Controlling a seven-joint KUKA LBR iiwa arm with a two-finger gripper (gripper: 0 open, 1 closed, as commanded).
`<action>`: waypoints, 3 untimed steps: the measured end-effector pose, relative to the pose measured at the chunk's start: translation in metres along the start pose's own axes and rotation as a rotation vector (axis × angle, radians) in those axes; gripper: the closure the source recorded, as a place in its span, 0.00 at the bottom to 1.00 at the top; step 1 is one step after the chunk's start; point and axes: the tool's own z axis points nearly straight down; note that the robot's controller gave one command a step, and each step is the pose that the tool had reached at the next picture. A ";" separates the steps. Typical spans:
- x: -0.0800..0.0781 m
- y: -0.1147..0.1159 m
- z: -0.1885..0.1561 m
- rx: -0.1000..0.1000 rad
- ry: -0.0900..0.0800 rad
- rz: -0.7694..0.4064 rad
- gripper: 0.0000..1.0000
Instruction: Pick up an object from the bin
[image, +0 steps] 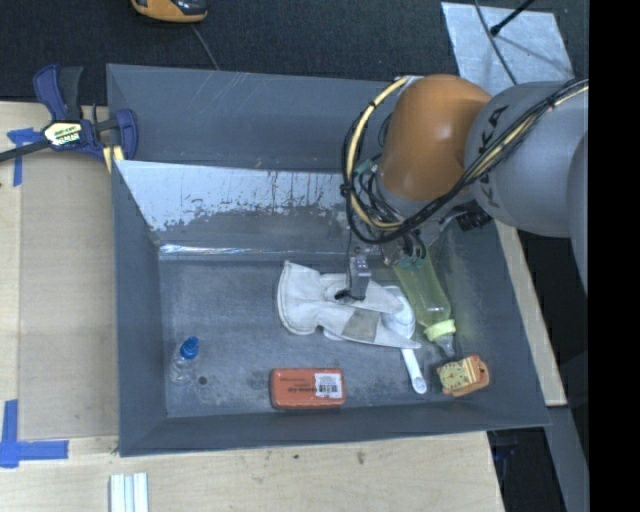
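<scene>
Metal gripper (350, 290) touching white glove (300, 300) at middle of bin (135, 300), jaw gap impossible to tell; glove lying crumpled, grey patch (360, 323) showing on it, green bottle (425, 293) lying just beside.

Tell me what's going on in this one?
A robot arm reaches into the grey bin from the right. Its gripper is down at a crumpled white glove in the middle of the floor, and the glove is still lying flat there. A greenish bottle lies beside the glove. An orange box and a small blue-capped bottle sit near the front wall.
</scene>
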 end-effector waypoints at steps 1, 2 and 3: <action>0.008 -0.001 0.027 0.000 -0.002 0.054 0.00; 0.005 0.012 0.060 0.000 -0.004 0.164 1.00; 0.004 0.011 0.060 0.000 -0.004 0.164 1.00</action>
